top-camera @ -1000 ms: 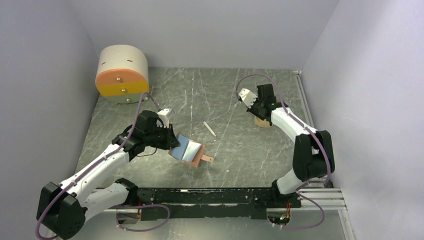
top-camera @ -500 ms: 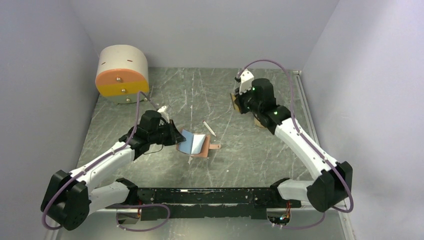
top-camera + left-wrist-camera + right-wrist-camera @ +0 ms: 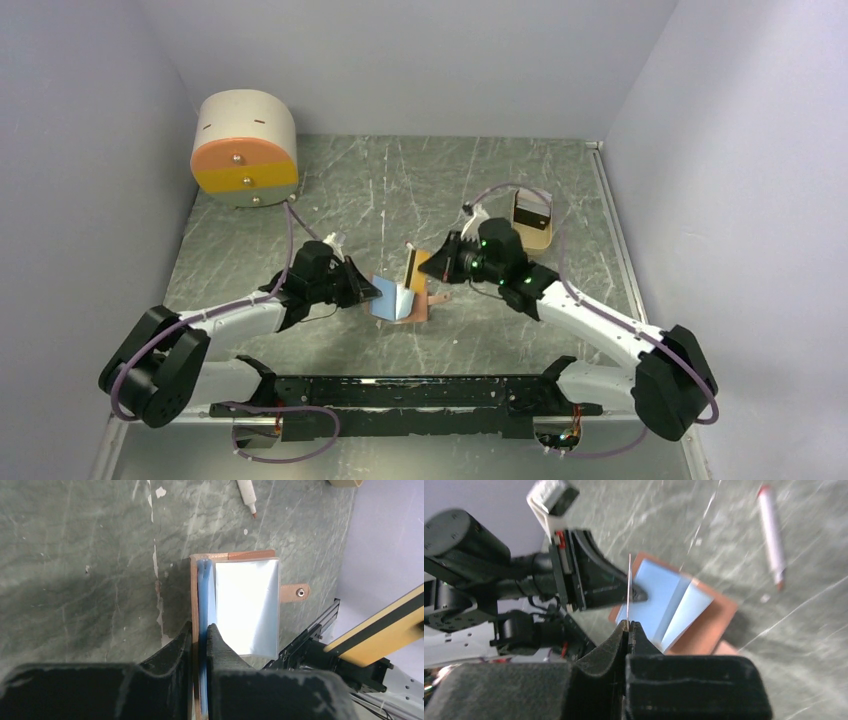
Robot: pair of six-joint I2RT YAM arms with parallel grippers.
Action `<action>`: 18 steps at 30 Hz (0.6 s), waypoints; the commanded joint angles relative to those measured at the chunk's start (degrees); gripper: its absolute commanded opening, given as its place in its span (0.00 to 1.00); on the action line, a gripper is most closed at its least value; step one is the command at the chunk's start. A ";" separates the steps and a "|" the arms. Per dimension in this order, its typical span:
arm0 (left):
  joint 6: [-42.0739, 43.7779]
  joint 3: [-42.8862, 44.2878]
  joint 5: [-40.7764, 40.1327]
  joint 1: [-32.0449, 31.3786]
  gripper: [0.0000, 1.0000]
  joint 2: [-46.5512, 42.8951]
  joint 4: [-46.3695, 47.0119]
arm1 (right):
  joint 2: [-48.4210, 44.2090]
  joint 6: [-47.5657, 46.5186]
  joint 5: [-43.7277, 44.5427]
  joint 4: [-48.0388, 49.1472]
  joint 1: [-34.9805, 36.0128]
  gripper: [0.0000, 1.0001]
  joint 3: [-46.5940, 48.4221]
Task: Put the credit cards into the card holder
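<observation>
From above, the left fingers pinch the open card holder, and the right fingers pinch a yellow credit card upright just past the left ones. The left wrist view reveals the blue sleeve between those fingers. The right wrist view shows the card edge-on, a thin line.

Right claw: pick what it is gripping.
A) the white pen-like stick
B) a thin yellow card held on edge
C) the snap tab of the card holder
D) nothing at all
B: the right claw is shut on a thin yellow card, held on edge over the open card holder, while the white stick lies loose on the table.
</observation>
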 commanded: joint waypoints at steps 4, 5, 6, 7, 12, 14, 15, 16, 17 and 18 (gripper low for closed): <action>-5.87 -3.13 -0.10 -2.70 0.09 3.37 10.80 | 4.97 15.70 1.05 12.89 6.70 0.00 -6.41; -6.18 -3.58 -0.18 -2.87 0.09 3.71 11.10 | 5.98 15.84 1.58 13.31 7.38 0.00 -6.84; -6.36 -4.05 -0.09 -2.98 0.09 3.99 11.38 | 7.18 16.01 1.88 13.59 8.11 0.00 -7.05; -6.45 -4.41 0.03 -3.05 0.12 4.29 11.59 | 8.54 16.18 1.90 13.92 8.48 0.00 -7.44; -5.60 -5.94 -0.37 -3.01 0.26 3.88 10.26 | 13.78 16.21 1.93 17.55 8.93 0.00 -10.54; -4.70 -6.10 -1.11 -3.02 0.30 2.58 7.93 | 16.22 15.75 1.54 17.54 8.98 0.00 -10.94; -3.99 -6.07 -1.24 -3.08 0.32 1.86 7.01 | 16.85 15.96 1.02 17.92 8.94 0.00 -11.48; -2.94 -5.96 -1.31 -3.02 0.33 0.97 5.75 | 17.20 16.36 0.77 18.79 8.93 0.00 -12.30; -2.02 -5.74 -1.62 -3.02 0.35 -0.07 4.33 | 17.38 16.85 0.53 19.98 9.05 0.00 -13.64; -1.38 -5.74 -2.14 -3.02 0.35 -1.04 3.04 | 17.44 17.13 0.57 21.02 9.05 0.00 -14.59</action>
